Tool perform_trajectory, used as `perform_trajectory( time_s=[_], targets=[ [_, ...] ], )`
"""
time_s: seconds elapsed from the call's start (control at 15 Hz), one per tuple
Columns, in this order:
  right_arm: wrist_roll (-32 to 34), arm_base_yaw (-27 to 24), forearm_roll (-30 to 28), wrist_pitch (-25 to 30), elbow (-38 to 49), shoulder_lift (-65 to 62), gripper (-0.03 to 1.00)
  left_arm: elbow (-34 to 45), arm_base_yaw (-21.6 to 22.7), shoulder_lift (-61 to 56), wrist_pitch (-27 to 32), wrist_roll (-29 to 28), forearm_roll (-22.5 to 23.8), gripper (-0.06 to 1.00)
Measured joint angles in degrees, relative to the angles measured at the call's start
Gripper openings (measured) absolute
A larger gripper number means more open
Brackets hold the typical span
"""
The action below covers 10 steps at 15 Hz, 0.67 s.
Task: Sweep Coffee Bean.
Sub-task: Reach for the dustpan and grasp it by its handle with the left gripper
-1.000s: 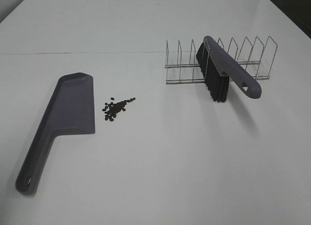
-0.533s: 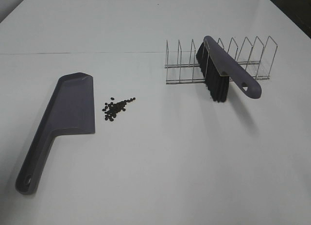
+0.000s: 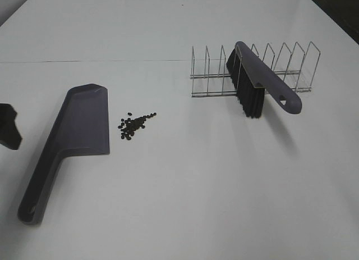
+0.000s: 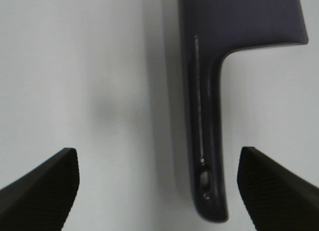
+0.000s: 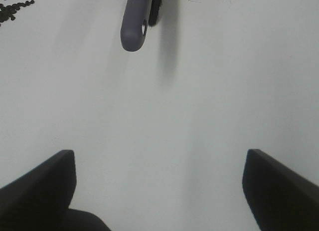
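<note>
A small pile of dark coffee beans (image 3: 133, 125) lies on the white table, just right of the grey-purple dustpan (image 3: 78, 131), which lies flat with its handle toward the front. The beans also show in the right wrist view (image 5: 14, 9). The grey-purple brush (image 3: 257, 83) leans in the wire rack (image 3: 255, 69), bristles down; its handle end shows in the right wrist view (image 5: 135, 26). My left gripper (image 3: 8, 133) is open at the left edge, left of the dustpan handle (image 4: 204, 136), which is not yet between its fingers. My right gripper (image 5: 159, 191) is open over bare table, short of the brush.
The wire rack has several upright dividers and stands at the back right. A seam (image 3: 95, 61) runs across the table behind the dustpan.
My left gripper has come into the high view at the left edge, beside the dustpan handle. The beans, dustpan and brush have not moved.
</note>
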Motion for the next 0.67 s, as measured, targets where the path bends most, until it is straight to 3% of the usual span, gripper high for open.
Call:
perform_trajectory(
  time_s=[0.27,0.67],
  targets=[
    [0.00,0.00,0.06,0.00,0.00,0.00,0.77,-1.83,-3.55,9.28,-4.01,-7.45,-0.46,0.79],
    [0.00,0.00,0.06,-0.06,0.00,0.00,0.77,-2.12,-3.55,17.48,-11.00,-8.25,-4.35,0.79]
  ],
)
